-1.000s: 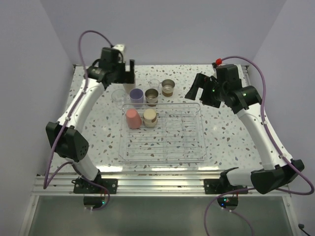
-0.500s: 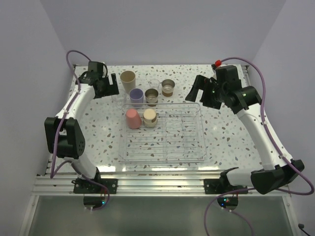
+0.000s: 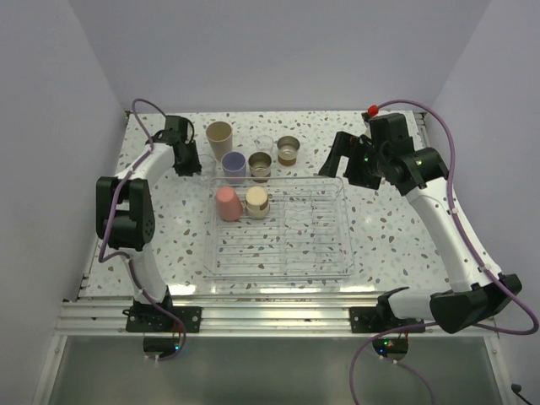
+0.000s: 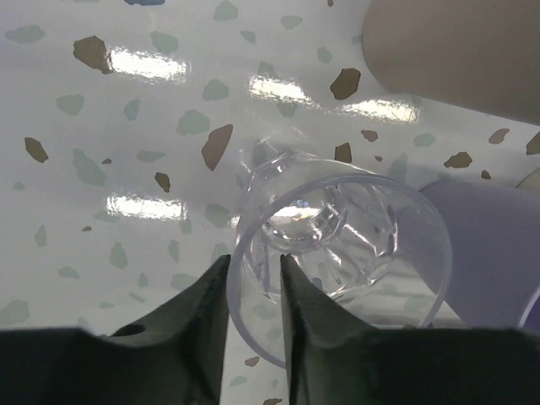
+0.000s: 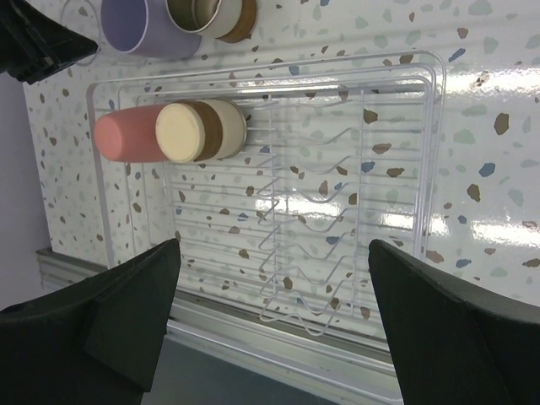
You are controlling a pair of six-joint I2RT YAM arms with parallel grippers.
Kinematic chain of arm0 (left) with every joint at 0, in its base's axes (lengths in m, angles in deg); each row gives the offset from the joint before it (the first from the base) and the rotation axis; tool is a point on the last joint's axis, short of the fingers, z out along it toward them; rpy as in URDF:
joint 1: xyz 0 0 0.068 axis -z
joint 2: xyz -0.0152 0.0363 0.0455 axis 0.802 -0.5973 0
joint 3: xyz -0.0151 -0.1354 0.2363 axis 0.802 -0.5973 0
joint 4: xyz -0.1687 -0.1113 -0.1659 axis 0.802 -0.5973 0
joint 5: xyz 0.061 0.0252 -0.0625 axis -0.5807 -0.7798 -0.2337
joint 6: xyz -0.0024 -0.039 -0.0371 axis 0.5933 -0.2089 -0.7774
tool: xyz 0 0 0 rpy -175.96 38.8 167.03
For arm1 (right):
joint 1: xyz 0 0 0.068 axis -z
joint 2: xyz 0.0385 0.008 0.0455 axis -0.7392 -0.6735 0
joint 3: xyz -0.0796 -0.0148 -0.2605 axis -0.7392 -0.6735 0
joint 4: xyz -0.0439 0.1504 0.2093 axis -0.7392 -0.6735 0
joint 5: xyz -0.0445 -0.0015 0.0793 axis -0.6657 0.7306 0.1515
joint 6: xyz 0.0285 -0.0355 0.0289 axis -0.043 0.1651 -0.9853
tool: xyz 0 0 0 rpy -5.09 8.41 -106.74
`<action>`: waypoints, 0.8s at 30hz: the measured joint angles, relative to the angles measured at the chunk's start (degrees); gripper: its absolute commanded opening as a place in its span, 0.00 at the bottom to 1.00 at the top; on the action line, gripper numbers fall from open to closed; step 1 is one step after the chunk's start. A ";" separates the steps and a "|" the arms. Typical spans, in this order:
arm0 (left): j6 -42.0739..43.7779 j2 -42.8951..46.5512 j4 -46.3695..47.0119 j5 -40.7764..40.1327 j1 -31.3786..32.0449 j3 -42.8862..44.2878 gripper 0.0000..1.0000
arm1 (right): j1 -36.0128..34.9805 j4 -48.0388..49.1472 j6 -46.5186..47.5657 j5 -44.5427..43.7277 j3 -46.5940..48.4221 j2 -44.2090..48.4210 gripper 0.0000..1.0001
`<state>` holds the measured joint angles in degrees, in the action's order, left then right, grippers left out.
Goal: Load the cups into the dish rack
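Left tool (image 4: pixel 255 274): found at the clear cup (image 4: pixel 337 228), on the far-left part of the speckled desk (image 3: pixel 405 236). Its fingers (image 4: pixel 194 329) were set close together, one outside and one inside the cup's near wall. Whether the wall was actually pinched could not be told.

Right tool (image 5: pixel 272 253): held wide open in the air by the far-right end of the dish rack (image 3: pixel 348 228), with nothing between its fingers.

Surroundings of the clear cup: the lavender cup (image 3: pixel 234 163) was noted just beside it, and the beige cup (image 3: pixel 219 133) stood a little beyond. A near steel cup (image 3: pixel 260 165), a second clear cup (image 3: pixel 265 143) and a far steel cup (image 3: pixel 288 150) were ranged further along, all outside the rack's far wall.

Clear cup: transparent, with a fluted lower body and thick base. It was seen mouth-first from the wrist.

Dish rack: clear plastic with a ribbed floor, placed at the middle of the desk. In its far-left corner the coral-pink cup (image 3: pixel 228 203) and a racked steel cup (image 3: pixel 256 202), tan base uppermost, were stood side by side.
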<state>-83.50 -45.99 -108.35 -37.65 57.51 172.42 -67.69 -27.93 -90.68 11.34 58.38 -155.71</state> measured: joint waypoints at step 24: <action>-10.10 21.94 9.60 12.61 -3.85 -6.21 0.00 | -0.07 28.24 -14.99 24.83 -2.40 -4.44 0.98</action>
<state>-93.60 -24.05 -98.76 -25.04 53.66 166.21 -67.76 0.31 -105.67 36.17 55.97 -160.14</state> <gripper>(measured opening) 0.057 0.983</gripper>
